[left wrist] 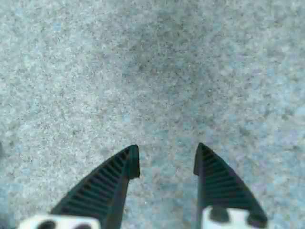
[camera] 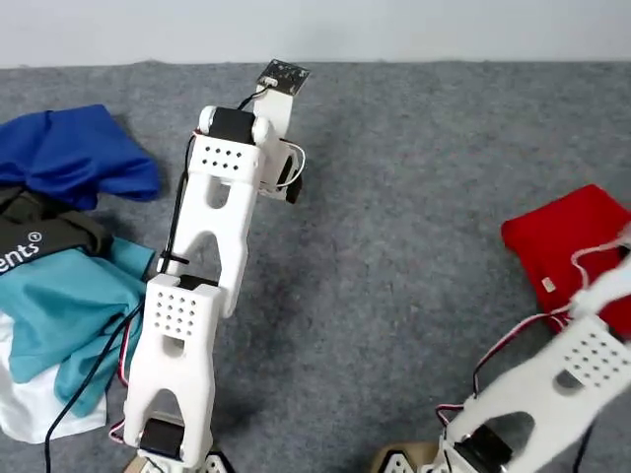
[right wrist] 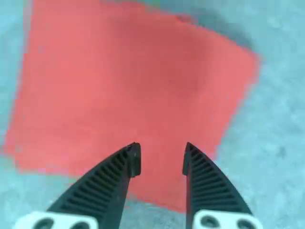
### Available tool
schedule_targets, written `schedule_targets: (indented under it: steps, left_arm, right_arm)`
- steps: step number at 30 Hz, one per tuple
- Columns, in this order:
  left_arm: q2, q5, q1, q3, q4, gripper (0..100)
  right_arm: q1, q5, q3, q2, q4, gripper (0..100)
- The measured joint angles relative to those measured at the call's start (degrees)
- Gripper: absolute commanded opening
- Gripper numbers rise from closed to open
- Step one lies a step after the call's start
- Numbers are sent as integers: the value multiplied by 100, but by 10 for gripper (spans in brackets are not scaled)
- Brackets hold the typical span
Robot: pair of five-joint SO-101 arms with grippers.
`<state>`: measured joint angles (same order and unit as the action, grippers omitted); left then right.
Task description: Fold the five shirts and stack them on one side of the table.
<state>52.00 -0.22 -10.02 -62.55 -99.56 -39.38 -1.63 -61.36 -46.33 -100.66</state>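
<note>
Shirts, four of them, lie heaped and unfolded at 9 o'clock on the counter (camera: 394,296): a blue shirt (camera: 74,153) farthest back, then a dark shirt (camera: 44,232), a teal shirt (camera: 69,305) and a white shirt (camera: 30,409) nearest the arm bases. Toward 12 o'clock the left end effector (left wrist: 164,164) hangs over bare counter, its fingers apart and holding nothing. At 3 o'clock a red shirt (camera: 567,241) lies as a neat flat square, well apart from the heap, and the right end effector (right wrist: 162,160) hovers just above it, fingers apart and also empty. By the look of it, one shirt is folded and placed and four are left. The next move likely calls for the left arm to swing toward 9 o'clock, pinch a single garment off the heap without dragging its neighbours, and spread it flat mid-counter.
</note>
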Motion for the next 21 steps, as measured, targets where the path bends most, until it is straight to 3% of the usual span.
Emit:
schedule_targets:
  steps: [6, 11, 15, 21]
  left_arm:
    - [-615, 0, 149, 53, -9, 188]
    - [-2224, 0, 747, 1486, -9, 191]
    - [-3613, 0, 1714, 2971, -9, 192]
    - [-4853, 0, 3771, 4607, -9, 192]
  right_arm:
    - [1073, -1116, 44, 79, 0, 154]
    - [1820, -1556, 730, 1029, 0, 154]
    - [2523, -1890, 1890, 2031, 0, 154]
    - [3262, -2004, 3824, 3727, 0, 154]
